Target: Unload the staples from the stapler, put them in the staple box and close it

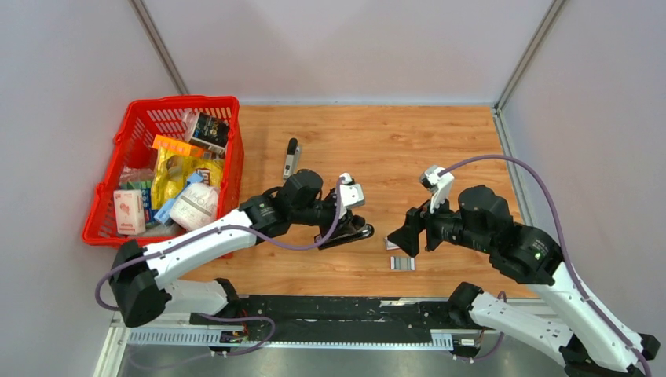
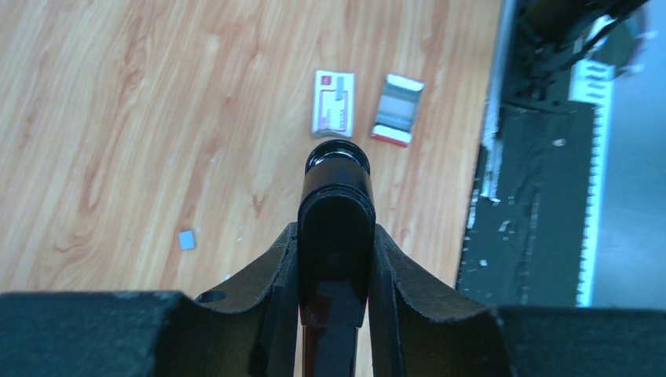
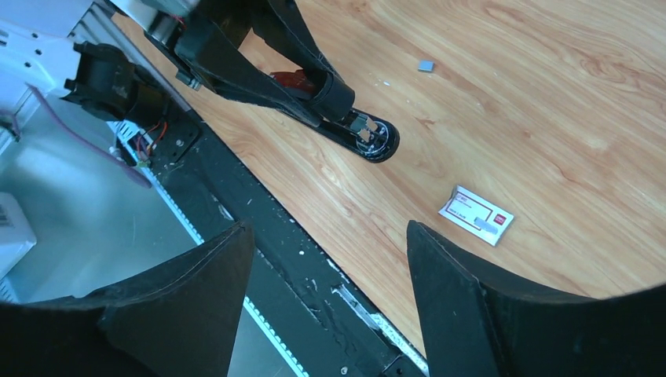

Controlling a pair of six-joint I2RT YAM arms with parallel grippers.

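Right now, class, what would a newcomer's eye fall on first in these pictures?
The red basket, crammed with packets, at the left edge of the table. Next, the black stapler clamped in the left gripper at mid-table, with the right gripper open to its right.

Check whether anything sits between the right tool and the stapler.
Nothing visible does. Only tabletop lies between the open right tool and the stapler held by the left tool; the red-and-white box lies aside.
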